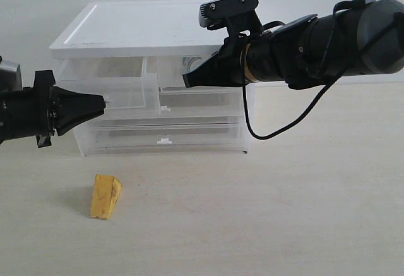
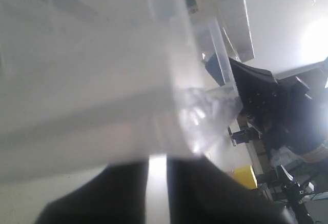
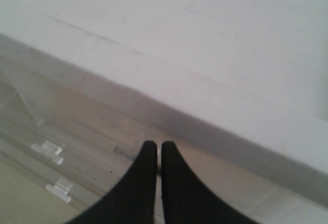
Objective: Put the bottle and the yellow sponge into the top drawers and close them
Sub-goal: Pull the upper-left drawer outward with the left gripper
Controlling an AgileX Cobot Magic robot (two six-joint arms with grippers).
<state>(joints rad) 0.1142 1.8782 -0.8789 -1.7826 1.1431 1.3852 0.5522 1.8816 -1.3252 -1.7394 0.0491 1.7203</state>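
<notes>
Fig.: L fingers (image 1: 88,104) pressed together at pulled-out L top drawer (image 1: 129,96); R fingers (image 1: 203,74) pressed together at R top drawer (image 1: 208,100) front. Sponge (image 1: 105,196) on surface (image 1: 284,194), before cabinet (image 1: 145,30), L side.

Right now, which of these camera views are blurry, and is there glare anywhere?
Exterior view: sharp, evenly lit, faint soft shadow beside the yellow sponge. Left wrist view: the translucent drawer is a close blur, with one blown-out bright patch. Right wrist view: soft, flat light, the right gripper a dark silhouette.
</notes>
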